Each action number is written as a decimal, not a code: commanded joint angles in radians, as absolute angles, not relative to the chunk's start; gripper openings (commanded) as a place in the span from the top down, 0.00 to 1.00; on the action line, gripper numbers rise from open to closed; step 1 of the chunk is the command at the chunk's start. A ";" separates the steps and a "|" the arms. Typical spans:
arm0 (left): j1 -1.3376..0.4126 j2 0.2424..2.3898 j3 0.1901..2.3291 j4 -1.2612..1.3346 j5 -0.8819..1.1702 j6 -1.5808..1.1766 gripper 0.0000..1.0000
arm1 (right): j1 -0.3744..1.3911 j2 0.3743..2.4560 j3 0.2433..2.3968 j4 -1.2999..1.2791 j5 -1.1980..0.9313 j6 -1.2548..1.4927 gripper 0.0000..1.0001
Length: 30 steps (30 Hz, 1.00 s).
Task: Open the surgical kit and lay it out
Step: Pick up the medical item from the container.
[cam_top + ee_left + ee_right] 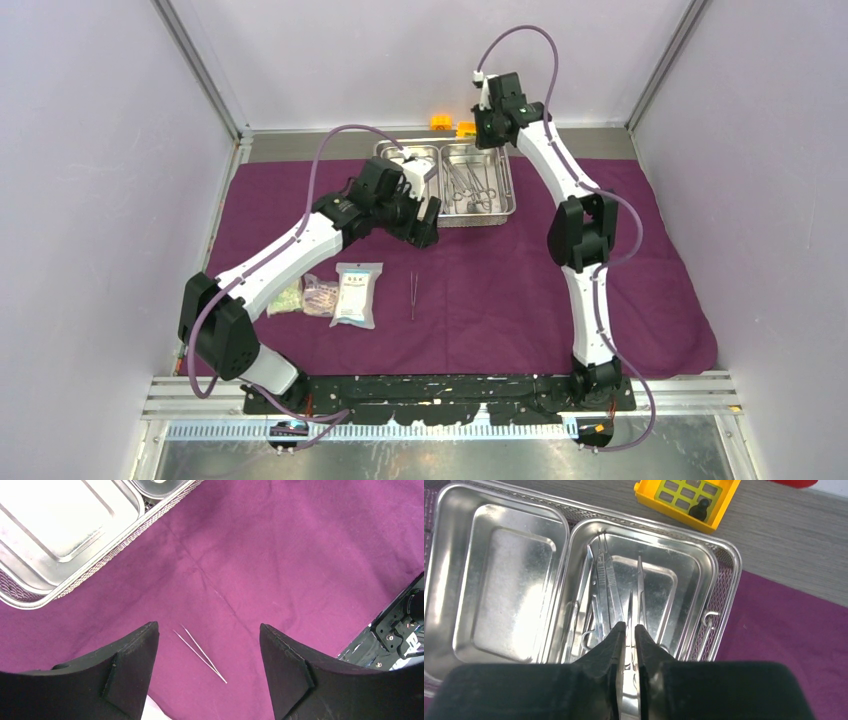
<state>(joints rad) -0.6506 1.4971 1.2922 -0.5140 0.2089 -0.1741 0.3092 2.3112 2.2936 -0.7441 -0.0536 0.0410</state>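
The dark-purple cloth [520, 290] is spread flat on the table. The steel tray [512, 185] stands at its far edge; the left compartment is empty and the right one holds scissors and clamps [470, 185]. Thin tweezers [412, 296] lie on the cloth, with clear packets [357, 294] to their left. My left gripper [425, 232] is open and empty above the cloth, just near of the tray; the tweezers [200, 654] show between its fingers [135, 655]. My right gripper [629, 626] is shut and empty, high over the instruments [604, 580] in the right compartment.
Two yellow holders sit on the grey strip behind the tray, one also in the right wrist view [686, 500]. Two smaller packets [320, 295] lie by the left arm. Walls enclose the table on three sides.
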 commanded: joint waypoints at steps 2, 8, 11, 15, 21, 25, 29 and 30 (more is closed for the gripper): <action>-0.646 1.464 1.317 -0.484 0.198 -0.153 0.24 | 0.314 2.400 2.398 -0.764 -0.025 0.024 0.72; -0.646 1.469 1.317 -0.485 0.196 -0.152 0.24 | 0.317 2.458 2.404 -0.743 -0.012 0.013 0.66; -0.646 1.475 1.318 -0.485 0.198 -0.152 0.24 | 0.320 2.481 2.410 -0.737 -0.004 0.006 0.66; -0.647 1.477 1.318 -0.485 0.198 -0.152 0.24 | 0.321 2.512 2.429 -0.732 -0.003 0.006 0.67; -0.647 1.477 1.316 -0.488 0.198 -0.151 0.24 | 0.322 2.517 2.426 -0.724 -0.025 0.006 0.67; -0.647 1.475 1.312 -0.484 0.197 -0.149 0.24 | 0.331 2.498 2.416 -0.719 -0.058 0.021 0.67; -0.647 1.473 1.309 -0.481 0.198 -0.149 0.24 | 0.355 2.484 2.410 -0.713 -0.071 0.023 0.64; -0.647 1.471 1.309 -0.482 0.197 -0.149 0.24 | 0.360 2.485 2.413 -0.712 -0.072 0.025 0.64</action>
